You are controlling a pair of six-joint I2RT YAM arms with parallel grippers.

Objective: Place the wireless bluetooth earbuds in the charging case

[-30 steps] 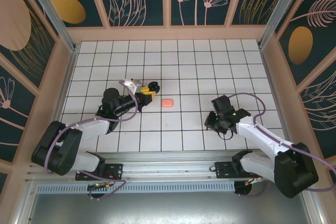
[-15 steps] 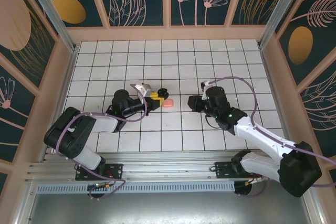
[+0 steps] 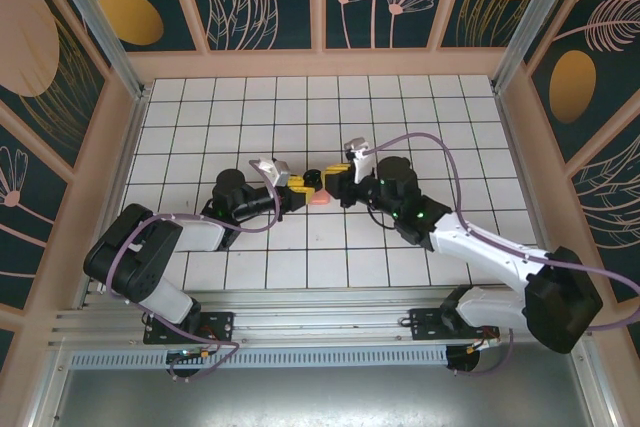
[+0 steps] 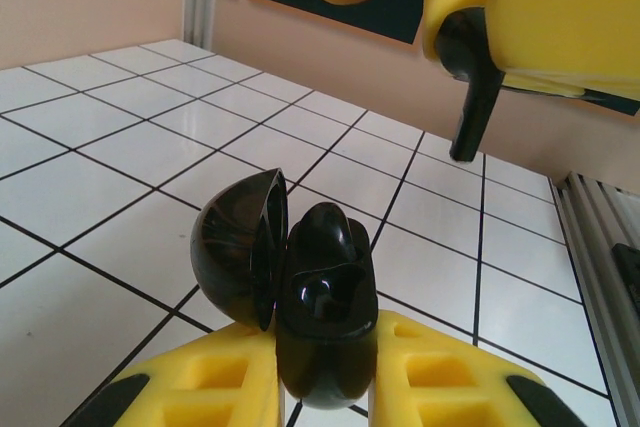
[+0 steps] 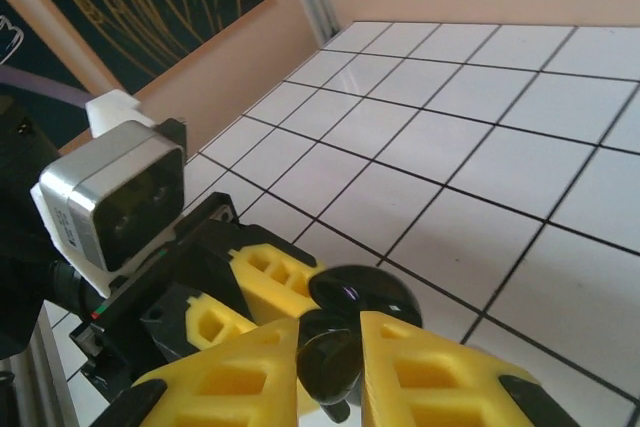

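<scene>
L gripper [image 4: 322,379] clamped on open charging case [image 4: 322,292], contents unclear; R gripper [image 5: 332,367] pinching black earbud [image 4: 472,97] near it

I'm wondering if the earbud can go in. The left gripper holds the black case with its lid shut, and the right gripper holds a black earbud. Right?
Not quite: the black case in the left gripper has its lid open, as the left wrist view shows. The right gripper does hold a black earbud.
</scene>
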